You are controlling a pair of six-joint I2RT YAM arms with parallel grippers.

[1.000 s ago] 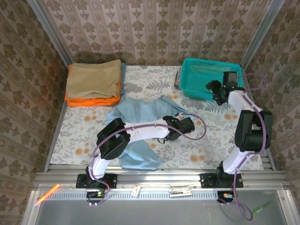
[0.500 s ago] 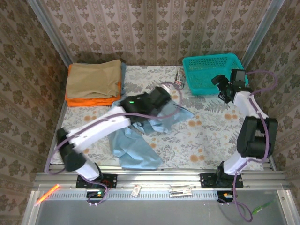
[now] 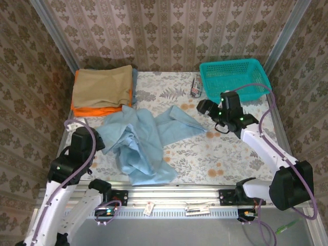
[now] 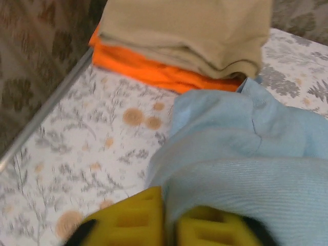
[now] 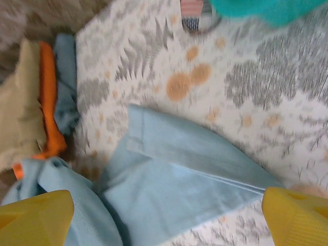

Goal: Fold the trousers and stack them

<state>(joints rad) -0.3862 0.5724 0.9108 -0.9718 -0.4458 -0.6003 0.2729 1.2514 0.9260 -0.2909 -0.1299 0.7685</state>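
Above trousers (image 3: 138, 143), right gripper (image 5: 165, 219) gapes empty, left gripper (image 4: 169, 221) barely parted, hold unclear; we advise pinching one hem.

The flowered tabletop (image 3: 230, 148) is carrying the trousers (image 3: 138, 138), which are lying crumpled across its middle and left. A folded stack (image 3: 100, 92) is sitting in the far left corner. A teal basket (image 3: 251, 91) is sitting far right, with a small striped item (image 3: 195, 87) lying just beside it.

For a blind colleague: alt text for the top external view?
Crumpled pale-blue trousers lie on a floral table, the right gripper open near one leg. Tan and orange folded garments sit back left, a teal basket back right.
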